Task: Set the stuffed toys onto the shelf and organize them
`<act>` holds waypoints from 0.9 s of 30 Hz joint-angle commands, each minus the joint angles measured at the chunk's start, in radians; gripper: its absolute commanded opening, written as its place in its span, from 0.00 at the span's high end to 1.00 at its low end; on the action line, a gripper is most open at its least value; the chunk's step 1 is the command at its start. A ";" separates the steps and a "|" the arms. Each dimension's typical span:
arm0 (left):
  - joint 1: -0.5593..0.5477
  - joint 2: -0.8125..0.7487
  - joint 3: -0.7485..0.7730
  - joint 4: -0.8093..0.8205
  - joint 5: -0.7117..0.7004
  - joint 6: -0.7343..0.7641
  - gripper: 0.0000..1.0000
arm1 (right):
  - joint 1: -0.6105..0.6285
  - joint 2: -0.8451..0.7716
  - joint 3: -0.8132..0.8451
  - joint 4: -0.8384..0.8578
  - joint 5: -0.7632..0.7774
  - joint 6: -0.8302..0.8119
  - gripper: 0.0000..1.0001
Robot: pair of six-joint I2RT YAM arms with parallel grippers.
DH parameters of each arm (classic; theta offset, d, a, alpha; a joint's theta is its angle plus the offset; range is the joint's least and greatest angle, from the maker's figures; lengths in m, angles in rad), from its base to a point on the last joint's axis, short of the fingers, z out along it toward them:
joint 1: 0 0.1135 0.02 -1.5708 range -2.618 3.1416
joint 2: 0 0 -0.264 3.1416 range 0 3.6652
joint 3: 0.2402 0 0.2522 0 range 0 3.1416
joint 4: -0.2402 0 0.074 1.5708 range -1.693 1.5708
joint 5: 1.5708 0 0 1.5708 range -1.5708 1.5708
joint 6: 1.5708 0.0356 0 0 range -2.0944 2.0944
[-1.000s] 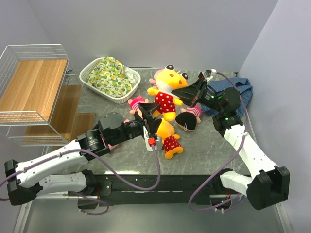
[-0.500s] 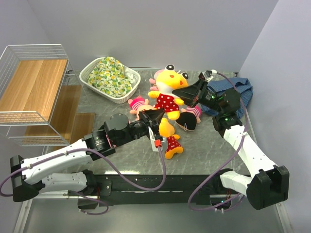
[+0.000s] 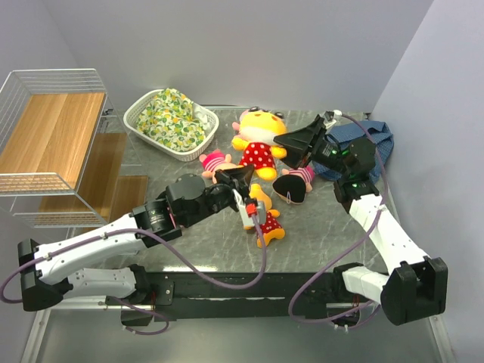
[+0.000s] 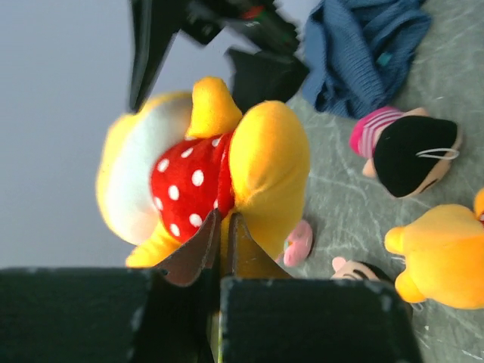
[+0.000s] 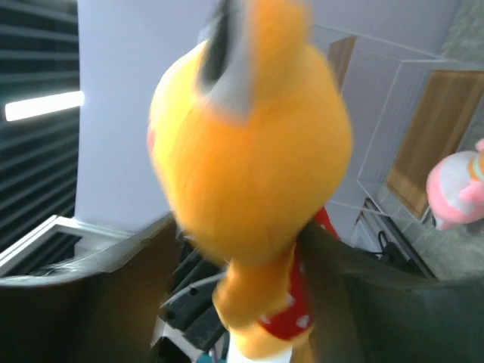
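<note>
At mid-table, left gripper (image 3: pixel 242 175) fingers pressed together at bear (image 3: pixel 259 155) (red dotted shirt); right gripper (image 3: pixel 284 143) spread.

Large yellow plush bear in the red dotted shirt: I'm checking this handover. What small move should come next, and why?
Probably draw the right gripper back: its fingers stand open beside the head of the large yellow plush bear, while the left gripper looks pinched shut on the bear's lower edge, so it seems held there.

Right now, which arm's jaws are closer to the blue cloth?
Right. The right jaws stand open around the big yellow bear, the blue cloth close behind that wrist; the left jaws, shut, are farther off by its legs.
</note>
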 commanded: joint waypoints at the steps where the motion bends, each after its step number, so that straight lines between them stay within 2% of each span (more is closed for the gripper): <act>1: -0.007 0.031 0.093 0.033 -0.228 -0.107 0.99 | -0.042 -0.027 0.026 -0.137 -0.010 -0.176 0.14; 3: -0.005 0.034 0.113 0.056 -0.317 -0.118 0.99 | -0.057 -0.056 0.045 -0.239 0.035 -0.261 0.00; 4: -0.002 0.041 0.124 0.061 -0.337 -0.135 0.99 | -0.060 -0.065 0.061 -0.325 0.049 -0.326 0.00; 7: 0.013 0.066 0.185 0.041 -0.394 -0.176 0.99 | -0.068 -0.092 0.072 -0.400 0.077 -0.388 0.00; 13: 0.019 0.136 0.338 0.032 -0.598 -0.166 0.99 | -0.077 -0.128 0.068 -0.443 0.069 -0.428 0.00; 17: 0.021 0.176 0.518 -0.032 -0.693 -0.144 0.99 | -0.086 -0.151 0.080 -0.500 0.079 -0.477 0.00; 23: 0.063 0.206 0.601 0.026 -0.854 0.009 0.99 | -0.091 -0.173 0.100 -0.548 0.102 -0.503 0.00; 27: 0.126 0.226 0.717 -0.098 -0.896 -0.011 0.99 | -0.091 -0.185 0.104 -0.554 0.109 -0.505 0.00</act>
